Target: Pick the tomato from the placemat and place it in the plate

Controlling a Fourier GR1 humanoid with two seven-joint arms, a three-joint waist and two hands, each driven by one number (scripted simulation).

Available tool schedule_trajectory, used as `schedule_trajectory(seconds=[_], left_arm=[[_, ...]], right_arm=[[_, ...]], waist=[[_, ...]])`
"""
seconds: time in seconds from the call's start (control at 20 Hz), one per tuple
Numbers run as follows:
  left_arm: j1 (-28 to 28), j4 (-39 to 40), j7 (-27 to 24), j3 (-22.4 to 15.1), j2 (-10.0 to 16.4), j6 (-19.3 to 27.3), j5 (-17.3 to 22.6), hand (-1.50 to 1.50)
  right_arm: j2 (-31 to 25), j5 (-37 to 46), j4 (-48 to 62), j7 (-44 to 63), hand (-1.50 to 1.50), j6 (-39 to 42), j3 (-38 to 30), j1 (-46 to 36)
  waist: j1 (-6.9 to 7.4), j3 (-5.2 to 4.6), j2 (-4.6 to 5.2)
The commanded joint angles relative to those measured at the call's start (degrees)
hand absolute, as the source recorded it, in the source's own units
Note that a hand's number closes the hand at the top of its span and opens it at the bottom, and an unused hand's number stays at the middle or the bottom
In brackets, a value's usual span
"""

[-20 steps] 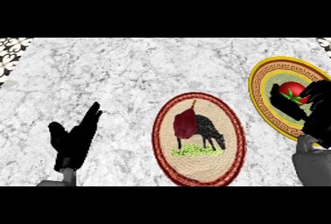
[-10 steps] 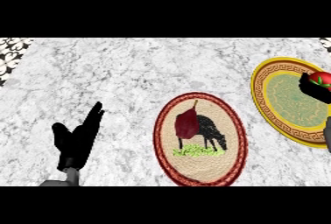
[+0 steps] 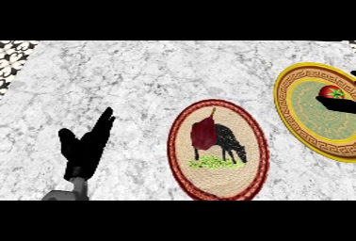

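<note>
Small red tomato (image 3: 332, 92) is over your yellow-rimmed round plate (image 3: 313, 123) at 3 o'clock, seemingly against your right hand (image 3: 339, 105); can't tell its grip. Your left hand (image 3: 83, 150) rests at 8 o'clock, fingers straight.

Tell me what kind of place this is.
Probably a kitchen counter: a grey-veined marble-look top, an oval woven placemat with an animal picture, and a yellow-rimmed plate with a tomato over it. Patterned tiling shows at the upper left corner.
</note>
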Motion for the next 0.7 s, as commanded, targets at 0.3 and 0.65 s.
schedule_trajectory(seconds=[0.3, 0.65], left_arm=[[-0.1, 3.0, 1.2, 1.5, 0.7, -1.6, 1.1, 0.0], [-1.9, 4.7, 2.7, 2.9, 0.7, -0.8, 0.2, 0.0]], right_arm=[[0.0, -14.6, 8.7, -24.9, -1.5, 4.4, -14.0, -5.3], [-1.6, -21.5, 11.4, -28.1, -1.5, 12.4, -19.1, -2.3]], waist=[[-0.87, -0.34, 0.2], [-2.26, -0.52, -0.37]])
